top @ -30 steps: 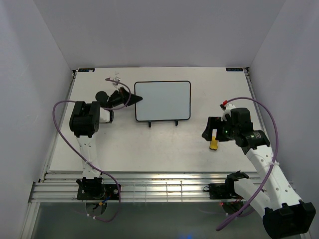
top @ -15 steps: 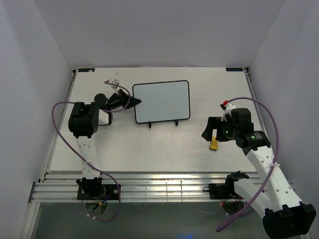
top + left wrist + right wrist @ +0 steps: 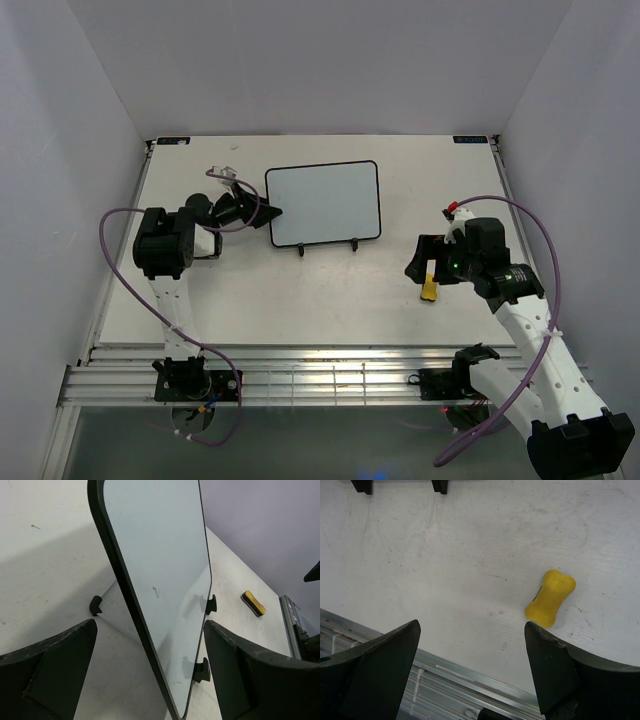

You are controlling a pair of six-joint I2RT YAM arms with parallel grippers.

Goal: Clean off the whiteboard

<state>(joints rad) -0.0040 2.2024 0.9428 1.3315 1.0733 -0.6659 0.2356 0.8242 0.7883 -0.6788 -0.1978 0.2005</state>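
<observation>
**Ann:** The whiteboard [image 3: 323,203] was propped on its light grey wire stand [image 3: 353,244], a little left of the middle of the table [image 3: 300,300] and nearer the far edge, leaning back. The top view showed a plain white face.

**Ben:** And the left gripper [image 3: 272,212] sat right at the board's left edge! Its wrist camera showed the jaws spread wide, the black rim of the whiteboard [image 3: 160,580] running up between them. Neither finger was seen touching it. There was one small dark fleck on the white.

**Ann:** Over toward the right edge, the right gripper [image 3: 421,262] had its jaws wide too, holding nothing.

**Ben:** Correct. The yellow eraser [image 3: 430,290] lay flat on the table just near-side of that gripper. From the right wrist, the eraser [image 3: 550,598] was beyond the right-hand finger [image 3: 555,675], clear of both.
</observation>
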